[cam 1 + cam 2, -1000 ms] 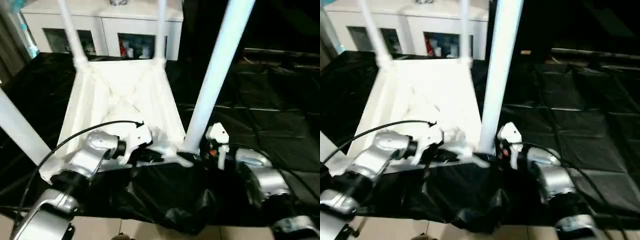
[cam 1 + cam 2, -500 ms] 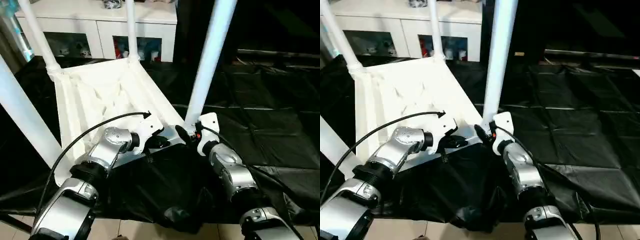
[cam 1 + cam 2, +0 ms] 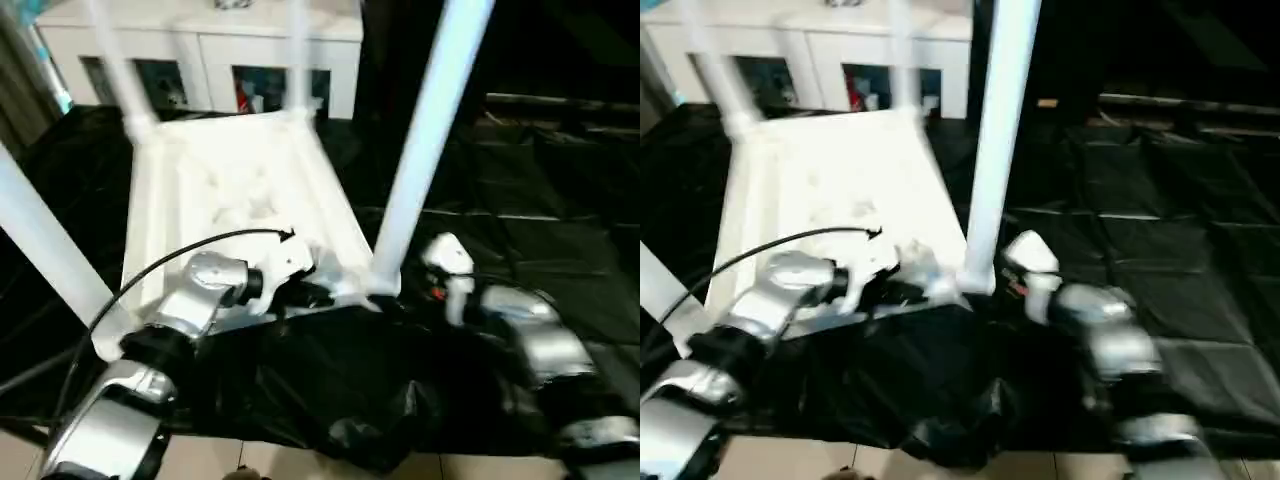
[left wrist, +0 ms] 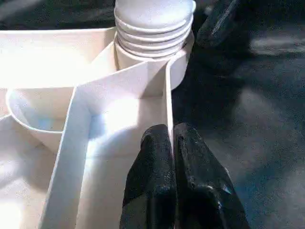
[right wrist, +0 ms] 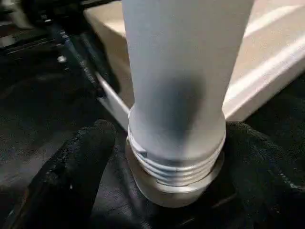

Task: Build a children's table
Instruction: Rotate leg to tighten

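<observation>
The white tabletop (image 3: 235,190) lies upside down on the black sheet with its four white legs standing up. My left gripper (image 4: 172,143) is shut on the thin near rim (image 4: 167,102), just short of the corner socket (image 4: 178,62) that holds the near right leg (image 3: 420,150). My right gripper (image 5: 169,157) stands open at that leg's threaded base (image 5: 176,164). One finger (image 5: 76,176) lies on each side of the base, and the left one shows a small gap. The right gripper's fingertip (image 4: 219,19) also shows in the left wrist view.
A white cabinet with glass doors (image 3: 200,70) stands behind the table. Black sheeting (image 3: 540,220) covers the floor to the right, and a crumpled fold (image 3: 370,420) lies close in front. A black cable (image 3: 180,260) arcs over my left forearm.
The head views have shifted. My right forearm has swung out to the right while its gripper stays at the leg's base. The left gripper still pinches the rim.
</observation>
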